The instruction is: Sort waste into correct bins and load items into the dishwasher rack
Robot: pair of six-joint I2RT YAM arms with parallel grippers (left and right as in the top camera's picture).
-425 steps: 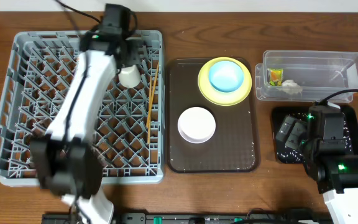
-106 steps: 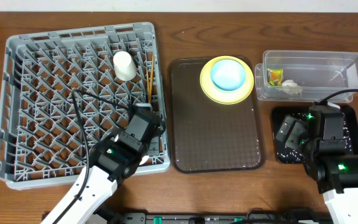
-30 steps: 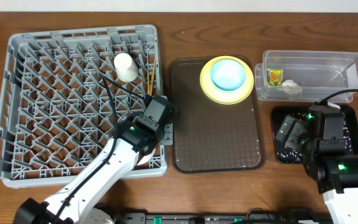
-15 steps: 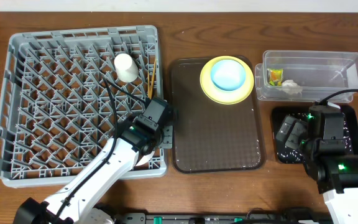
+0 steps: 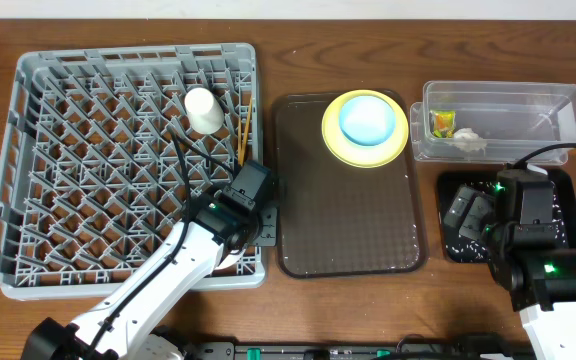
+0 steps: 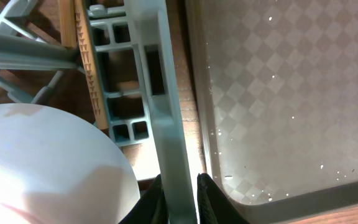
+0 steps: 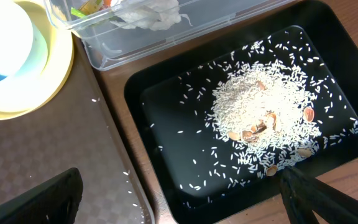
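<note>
The grey dishwasher rack fills the left. It holds the white cup and the chopsticks. My left gripper is shut on the rack's right rim, with one finger on each side. The white bowl sits in the rack just left of it, mostly hidden under the arm from overhead. The blue dish rests on the yellow plate. The clear tub holds the wrapper and tissue. My right gripper is open above the black tray of rice.
The brown serving tray lies between the rack and the bins, close against the rack's right rim. Its front half holds only a few stray rice grains. The tub stands just behind the black tray at the right.
My left gripper has drawn slightly left and toward the front, and the rack has shifted a little with it. The right arm has not moved.
</note>
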